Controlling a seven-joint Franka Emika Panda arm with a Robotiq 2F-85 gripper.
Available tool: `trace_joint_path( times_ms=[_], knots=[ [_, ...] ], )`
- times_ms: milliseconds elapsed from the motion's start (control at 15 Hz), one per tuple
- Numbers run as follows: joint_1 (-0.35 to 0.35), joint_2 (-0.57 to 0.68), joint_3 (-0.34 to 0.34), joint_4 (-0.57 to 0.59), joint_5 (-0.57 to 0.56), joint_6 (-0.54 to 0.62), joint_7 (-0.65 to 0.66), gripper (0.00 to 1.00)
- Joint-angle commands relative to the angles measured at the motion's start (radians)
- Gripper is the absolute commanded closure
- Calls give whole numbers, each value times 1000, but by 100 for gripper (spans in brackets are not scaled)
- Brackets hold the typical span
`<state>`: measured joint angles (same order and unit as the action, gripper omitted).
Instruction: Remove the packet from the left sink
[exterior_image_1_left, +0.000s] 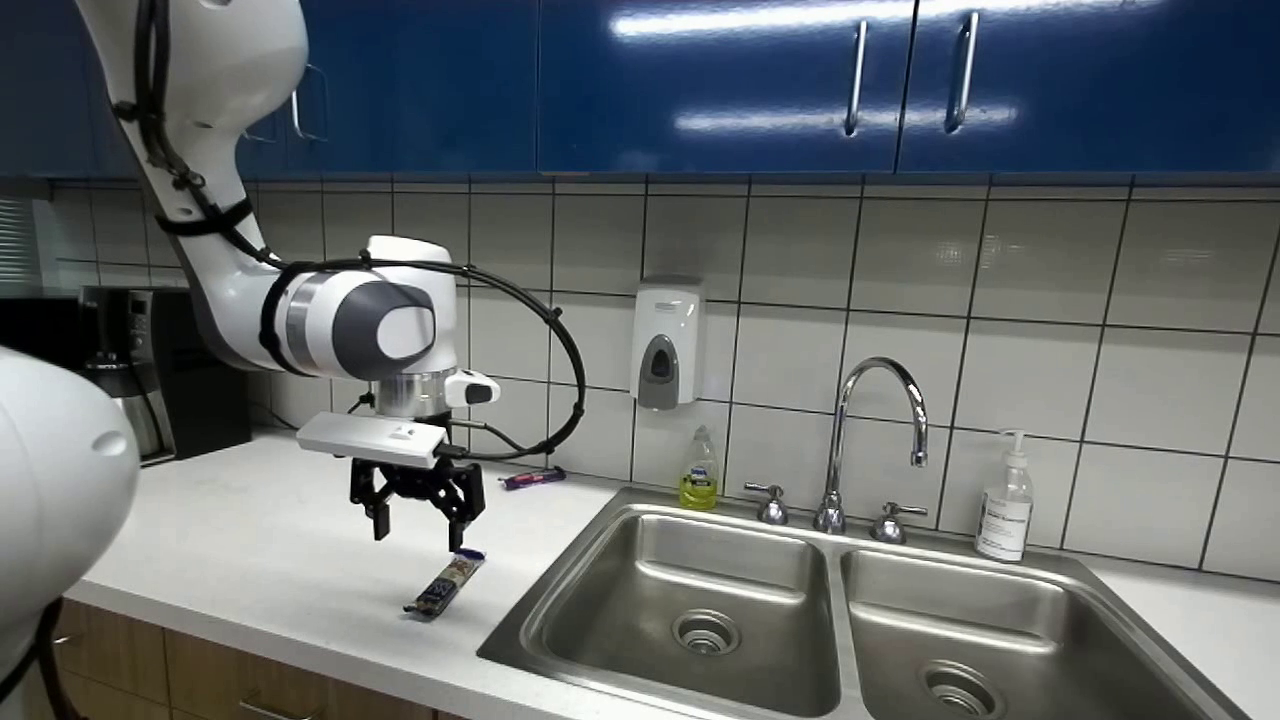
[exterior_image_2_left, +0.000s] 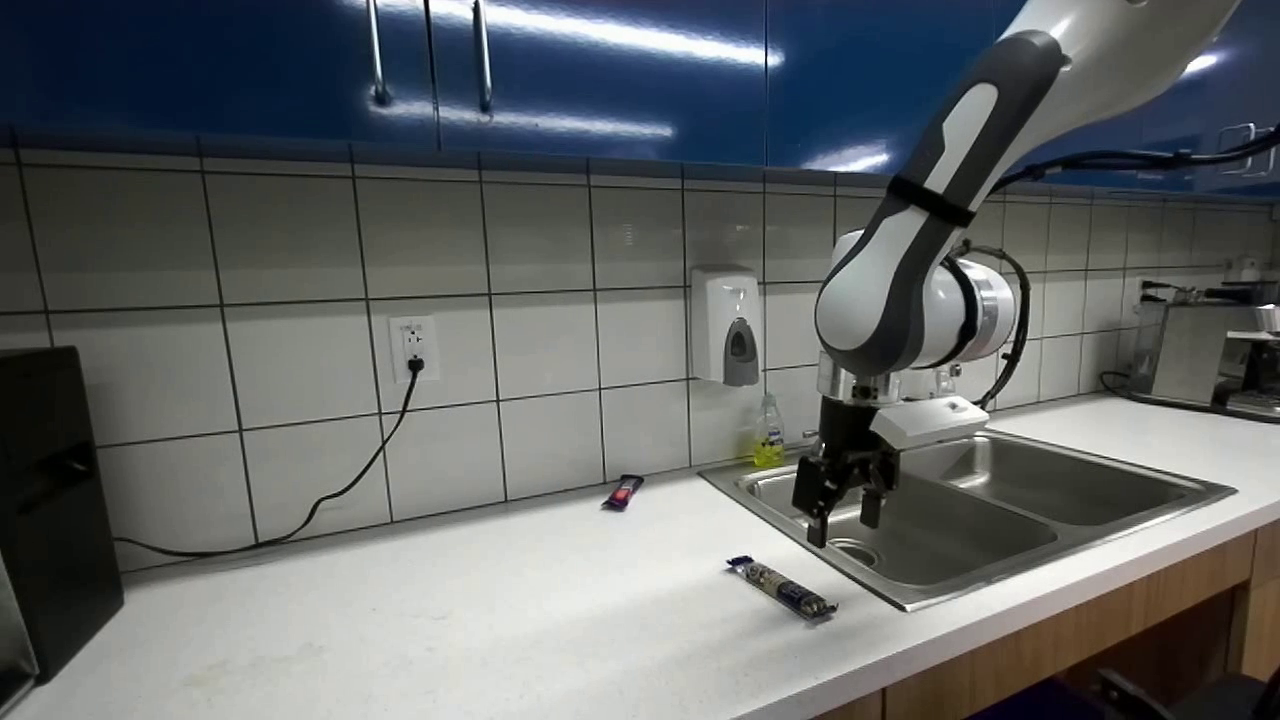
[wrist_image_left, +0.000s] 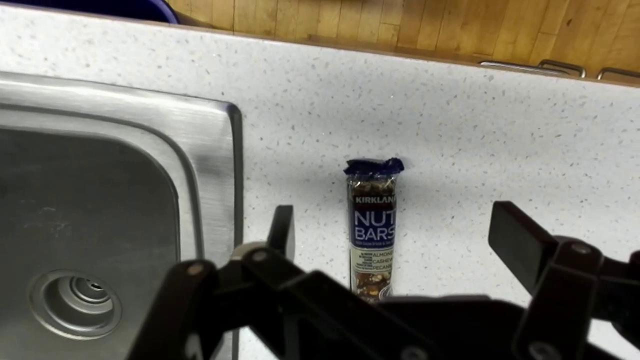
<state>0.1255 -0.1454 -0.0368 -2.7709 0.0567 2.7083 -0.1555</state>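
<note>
Lying flat on the worktop (wrist_image_left: 310, 125), just beside the left sink (exterior_image_1_left: 620, 600) but outside it, the packet (exterior_image_2_left: 783, 589), a wrapped nut bar, looked already removed. The gripper (exterior_image_1_left: 418, 533) hung above with jaws spread and nothing pinched; in the wrist view the packet lay between them, apart from both. Likely handling: light, fairly stiff, slippery-skinned, contents apt to crack or crumble under a hard squeeze. Best hold was probably mid-body over the printed label (wrist_image_left: 374, 232), across the narrow width, modest force, jaws low without pressing the worktop. The crimped ends (wrist_image_left: 375, 166) looked a poor bet: thin, likely to fold or slip.
</note>
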Motion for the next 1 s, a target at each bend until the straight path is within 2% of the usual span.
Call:
trace_joint_path(
  times_ms=[0, 267, 333, 933],
  knots=[
    [-45, -13, 43, -5, -56, -21, 115, 0],
    [-67, -12, 66, 0, -127, -61, 242, 0],
    [-49, 2, 49, 0, -80, -25, 163, 0],
    [-50, 7, 51, 0, -84, -25, 172, 0]
  ],
)
